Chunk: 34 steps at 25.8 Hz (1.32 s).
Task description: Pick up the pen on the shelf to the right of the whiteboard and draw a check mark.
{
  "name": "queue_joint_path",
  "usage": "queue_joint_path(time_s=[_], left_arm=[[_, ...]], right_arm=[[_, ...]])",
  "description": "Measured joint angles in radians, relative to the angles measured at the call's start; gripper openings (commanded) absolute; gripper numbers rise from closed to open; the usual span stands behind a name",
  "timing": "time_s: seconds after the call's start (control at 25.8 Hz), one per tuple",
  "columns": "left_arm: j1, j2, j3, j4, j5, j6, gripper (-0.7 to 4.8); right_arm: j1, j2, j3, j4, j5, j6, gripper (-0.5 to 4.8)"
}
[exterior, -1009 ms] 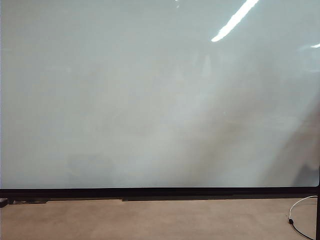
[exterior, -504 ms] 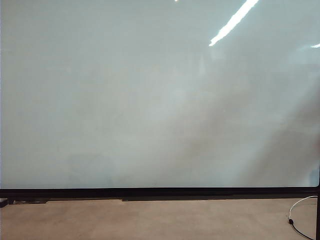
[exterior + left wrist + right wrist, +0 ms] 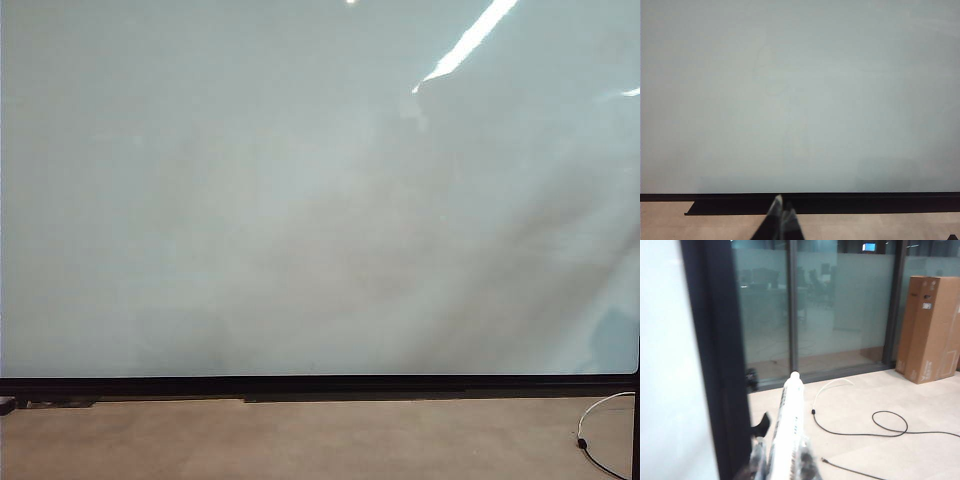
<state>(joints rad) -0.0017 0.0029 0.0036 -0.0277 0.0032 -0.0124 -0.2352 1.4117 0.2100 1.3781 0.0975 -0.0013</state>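
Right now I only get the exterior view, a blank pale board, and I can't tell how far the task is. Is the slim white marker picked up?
Observer: Yes. The right gripper is shut on the slim white marker, beside the whiteboard's black frame.
Operator: Any mark drawn?
Observer: None on the glossy pale whiteboard.
Operator: And the left gripper?
Observer: The left gripper is shut and empty, facing the board's lower edge.

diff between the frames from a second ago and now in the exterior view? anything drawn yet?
Nothing drawn: the whiteboard is as blank as before. The only visible changes are in its reflections: the lower end of the bright light streak, the dim brownish patches and the bluish shadow at the lower right. Frame edge, floor and white cable are unchanged. Neither arm appears in the exterior view. Now, the right gripper holds the pen; the left gripper is shut and empty.
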Motion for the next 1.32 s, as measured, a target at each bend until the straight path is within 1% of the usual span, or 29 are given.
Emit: queue_joint_path(time_s=[0.12,0.19,0.27,0.43,0.54,0.62,0.85,1.09,1.16,1.32], left_arm=[[0.000,0.000,0.000,0.000,0.000,0.000,-0.05],[0.000,0.000,0.000,0.000,0.000,0.000,-0.04],[0.000,0.000,0.000,0.000,0.000,0.000,-0.04],[0.000,0.000,0.000,0.000,0.000,0.000,-0.04],[0.000,0.000,0.000,0.000,0.000,0.000,-0.04],[0.000,0.000,0.000,0.000,0.000,0.000,-0.04],[0.000,0.000,0.000,0.000,0.000,0.000,-0.05],[0.000,0.000,0.000,0.000,0.000,0.000,-0.04],[0.000,0.000,0.000,0.000,0.000,0.000,-0.04],[0.000,0.000,0.000,0.000,0.000,0.000,-0.05]], right_arm=[[0.066,-0.044,-0.047,-0.006,0.055,0.000,-0.02],[0.135,-0.078,-0.085,-0.006,0.100,-0.002,-0.02],[0.182,-0.107,-0.113,-0.006,0.133,-0.002,-0.02],[0.284,-0.151,-0.146,-0.006,0.200,-0.005,-0.03],[0.389,-0.186,-0.165,-0.007,0.250,-0.016,-0.02],[0.465,-0.188,-0.164,-0.003,0.250,-0.019,-0.02],[0.611,-0.188,-0.161,-0.003,0.250,-0.005,-0.03],[0.701,-0.188,-0.160,0.002,0.238,0.050,-0.02],[0.727,-0.188,-0.152,-0.001,0.212,0.056,-0.02],[0.735,-0.188,-0.098,-0.056,0.091,0.060,-0.02]])
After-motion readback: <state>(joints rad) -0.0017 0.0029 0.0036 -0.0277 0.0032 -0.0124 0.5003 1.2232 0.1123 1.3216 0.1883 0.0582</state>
